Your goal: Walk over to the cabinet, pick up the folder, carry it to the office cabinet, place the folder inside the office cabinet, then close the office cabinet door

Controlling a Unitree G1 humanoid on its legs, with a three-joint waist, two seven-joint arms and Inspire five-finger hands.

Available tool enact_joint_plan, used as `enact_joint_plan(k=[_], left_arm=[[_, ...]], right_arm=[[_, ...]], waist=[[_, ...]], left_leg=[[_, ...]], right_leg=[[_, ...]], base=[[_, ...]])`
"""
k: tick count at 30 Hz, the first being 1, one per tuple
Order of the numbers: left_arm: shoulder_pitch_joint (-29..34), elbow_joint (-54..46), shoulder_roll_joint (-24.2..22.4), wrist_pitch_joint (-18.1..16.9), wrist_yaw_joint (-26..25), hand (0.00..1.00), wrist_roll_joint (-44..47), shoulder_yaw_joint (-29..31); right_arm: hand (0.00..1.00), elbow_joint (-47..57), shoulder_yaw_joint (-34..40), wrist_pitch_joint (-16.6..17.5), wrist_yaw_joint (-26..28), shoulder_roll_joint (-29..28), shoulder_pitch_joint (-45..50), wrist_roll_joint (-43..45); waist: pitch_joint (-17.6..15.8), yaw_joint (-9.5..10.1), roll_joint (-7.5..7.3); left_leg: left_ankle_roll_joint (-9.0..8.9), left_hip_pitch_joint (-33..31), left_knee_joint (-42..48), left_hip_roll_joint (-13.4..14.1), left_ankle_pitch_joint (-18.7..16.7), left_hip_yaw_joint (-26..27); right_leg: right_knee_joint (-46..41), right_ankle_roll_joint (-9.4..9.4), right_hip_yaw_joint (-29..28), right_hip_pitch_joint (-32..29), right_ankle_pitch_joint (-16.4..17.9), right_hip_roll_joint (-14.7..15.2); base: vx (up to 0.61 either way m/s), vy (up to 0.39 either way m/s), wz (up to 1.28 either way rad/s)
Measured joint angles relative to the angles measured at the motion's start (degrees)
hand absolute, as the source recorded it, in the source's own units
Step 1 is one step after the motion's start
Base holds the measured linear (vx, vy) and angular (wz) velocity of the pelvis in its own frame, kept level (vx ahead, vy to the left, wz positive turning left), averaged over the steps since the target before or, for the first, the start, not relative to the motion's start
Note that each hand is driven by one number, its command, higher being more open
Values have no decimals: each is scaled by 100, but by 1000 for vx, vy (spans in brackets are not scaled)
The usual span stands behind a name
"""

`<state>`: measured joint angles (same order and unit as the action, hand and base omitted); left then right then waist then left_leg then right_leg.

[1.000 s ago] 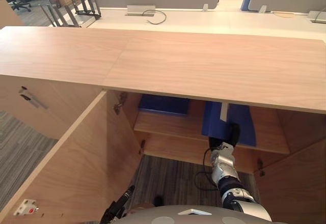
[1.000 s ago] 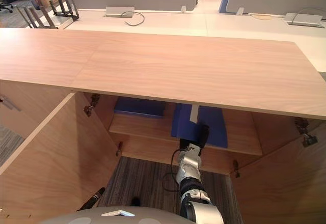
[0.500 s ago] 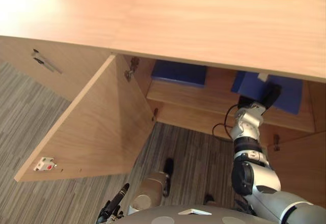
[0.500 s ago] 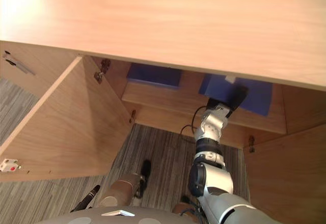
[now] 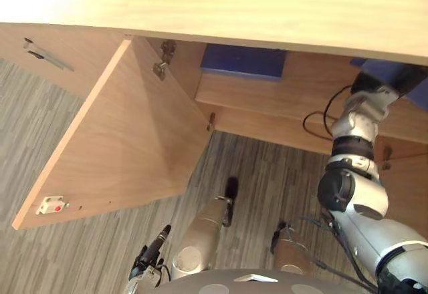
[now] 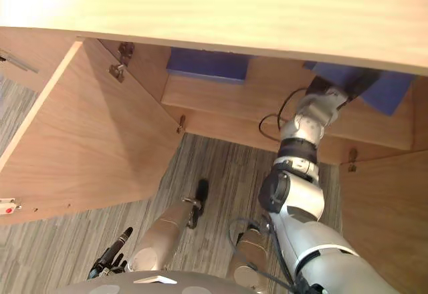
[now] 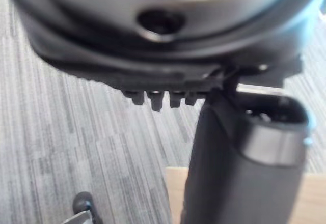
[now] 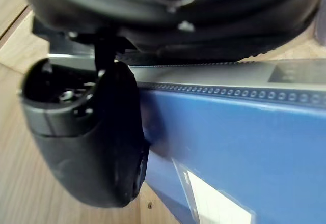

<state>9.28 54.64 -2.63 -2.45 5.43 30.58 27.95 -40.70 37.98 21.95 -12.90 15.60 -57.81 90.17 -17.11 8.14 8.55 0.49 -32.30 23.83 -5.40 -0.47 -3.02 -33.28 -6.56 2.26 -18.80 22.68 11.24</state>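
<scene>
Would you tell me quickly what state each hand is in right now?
Left hand: open, holding nothing.
Right hand: closed on the blue folder, thumb against its cover.

grey striped carpet [image 5: 80,254] below

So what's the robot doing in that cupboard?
The right robot hand is inside the open cabinet, gripping a blue folder on the shelf. A second blue folder lies further left on that shelf. The cabinet door stands wide open. The left robot hand hangs low near the floor, holding nothing.
</scene>
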Motion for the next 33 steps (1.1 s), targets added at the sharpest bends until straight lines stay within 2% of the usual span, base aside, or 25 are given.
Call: enact_joint_plan(k=[4, 5, 13, 20, 27, 33], left_arm=[[0, -60, -45, -16, -42, 100, 11, -5], [0, -71, -91, -32, -72, 100, 16, -11], [-12, -124, -118, -105, -238, 100, 28, -156], [-32, -122, -151, -111, -379, 100, 26, -273], [-125, -120, -157, -112, -405, 100, 20, -456], [-301, -98, -165, -127, -469, 100, 10, -460]], right_arm=[[0, -9, 64, -5, -357, 276, -582, -258], [0, -33, 64, -4, -520, 460, -838, -406], [0, -192, -143, -4, -978, 1011, -1858, -713], [0, -226, -235, -23, -1148, 1130, -2043, -989], [0, -236, -252, -145, -1185, 1289, -2060, -1104], [0, -225, -216, -167, -1285, 1313, -2095, -1096]], waist=[[-98, 31, 144], [-161, 84, 229], [-539, 119, 404], [-552, 122, 405], [-554, 101, 414], [-635, 143, 551]], left_leg=[[-4, -180, 2, -3, 19, 31], [-2, -226, 1, -3, 20, 54], [7, -373, -2, -32, 28, 109], [5, -470, 7, -33, 26, 104], [-1, -704, 169, -176, 23, 54], [9, -1069, 434, -362, 8, 53]], right_leg=[[-92, -8, -67, -235, 37, 8], [-112, -9, -94, -304, 37, 15], [-518, -37, -226, -654, 55, 58], [-675, -28, -252, -823, 63, 58], [-766, -14, -250, -978, 313, 175], [-1208, -59, -291, -1369, 486, 358]], base=[[-16, 4, -5], [7, 10, -5], [11, -3, -1], [0, 0, 0], [-31, 25, 7], [-47, 39, 12]])
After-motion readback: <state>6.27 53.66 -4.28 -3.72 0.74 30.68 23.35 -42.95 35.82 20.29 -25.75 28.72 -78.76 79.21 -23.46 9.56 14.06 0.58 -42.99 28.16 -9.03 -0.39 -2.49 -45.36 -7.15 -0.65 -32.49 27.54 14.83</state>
